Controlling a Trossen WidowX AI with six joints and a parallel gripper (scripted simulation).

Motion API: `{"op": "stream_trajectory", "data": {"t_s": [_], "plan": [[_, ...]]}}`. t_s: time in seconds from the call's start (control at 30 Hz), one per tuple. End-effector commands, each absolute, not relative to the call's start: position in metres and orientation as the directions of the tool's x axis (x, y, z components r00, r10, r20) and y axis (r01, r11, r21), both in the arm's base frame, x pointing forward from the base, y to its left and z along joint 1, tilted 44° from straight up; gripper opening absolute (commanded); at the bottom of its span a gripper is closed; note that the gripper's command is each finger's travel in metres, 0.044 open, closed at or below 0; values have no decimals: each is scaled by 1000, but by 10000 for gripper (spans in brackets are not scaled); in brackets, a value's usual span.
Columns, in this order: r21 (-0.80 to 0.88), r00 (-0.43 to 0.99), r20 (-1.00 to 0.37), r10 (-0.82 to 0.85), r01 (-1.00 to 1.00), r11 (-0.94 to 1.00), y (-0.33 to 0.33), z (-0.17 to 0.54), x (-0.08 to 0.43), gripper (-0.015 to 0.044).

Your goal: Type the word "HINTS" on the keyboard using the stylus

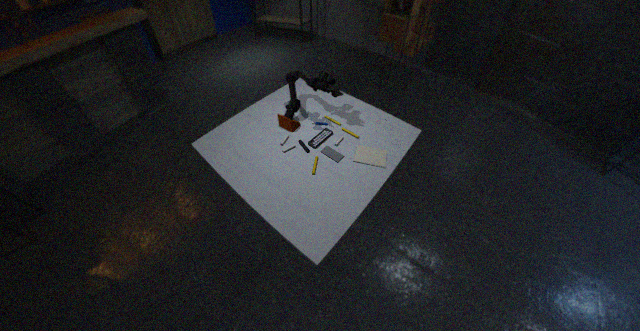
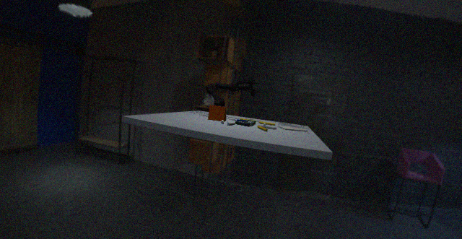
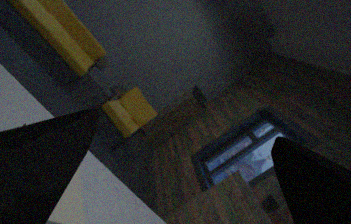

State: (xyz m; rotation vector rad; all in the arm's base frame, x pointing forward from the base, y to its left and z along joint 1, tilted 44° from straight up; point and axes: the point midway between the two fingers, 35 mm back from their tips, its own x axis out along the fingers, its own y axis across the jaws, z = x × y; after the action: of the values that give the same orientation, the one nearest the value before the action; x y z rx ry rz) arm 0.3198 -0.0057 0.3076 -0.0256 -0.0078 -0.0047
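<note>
The small dark keyboard (image 1: 320,138) (image 2: 245,123) with pale keys lies on the white table. Around it lie slim objects: a black one (image 1: 304,146), a blue one (image 1: 321,123), and yellow sticks, one of which (image 1: 315,165) lies on the near side. Small pale pieces lie on both sides of it. I cannot tell for sure which one is the stylus. My gripper (image 1: 338,92) (image 3: 187,131) is open and empty, raised high above the table beyond the keyboard in the top view. In the wrist view the two dark fingers stand wide apart, with only the table's edge and the room between them.
An orange block (image 1: 288,122) (image 2: 217,113) stands by the arm's base. A grey flat block (image 1: 332,154) lies beside the keyboard, and a beige flat pad (image 1: 370,156) lies farther right. More yellow sticks (image 1: 350,133) (image 1: 332,120) lie beyond the keyboard. The white table (image 1: 250,171) (image 2: 173,125) has open edges.
</note>
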Motion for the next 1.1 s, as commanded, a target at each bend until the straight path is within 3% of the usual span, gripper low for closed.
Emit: {"op": "stream_trajectory", "data": {"t_s": [0.0,0.23,0.4,0.53,0.7,0.77,1.07], "plan": [[-26,1000,-4,1,-1,1000,-5,305,321,414],[42,876,-438,202,-205,978,26,214,354,230],[232,594,-711,376,-307,923,53,141,349,99],[427,307,-806,505,-288,857,74,96,330,0],[648,-43,-760,648,-122,752,98,62,301,0],[691,-122,-721,682,-56,721,103,56,294,0],[695,-132,-716,686,-47,717,104,56,294,0]]}}
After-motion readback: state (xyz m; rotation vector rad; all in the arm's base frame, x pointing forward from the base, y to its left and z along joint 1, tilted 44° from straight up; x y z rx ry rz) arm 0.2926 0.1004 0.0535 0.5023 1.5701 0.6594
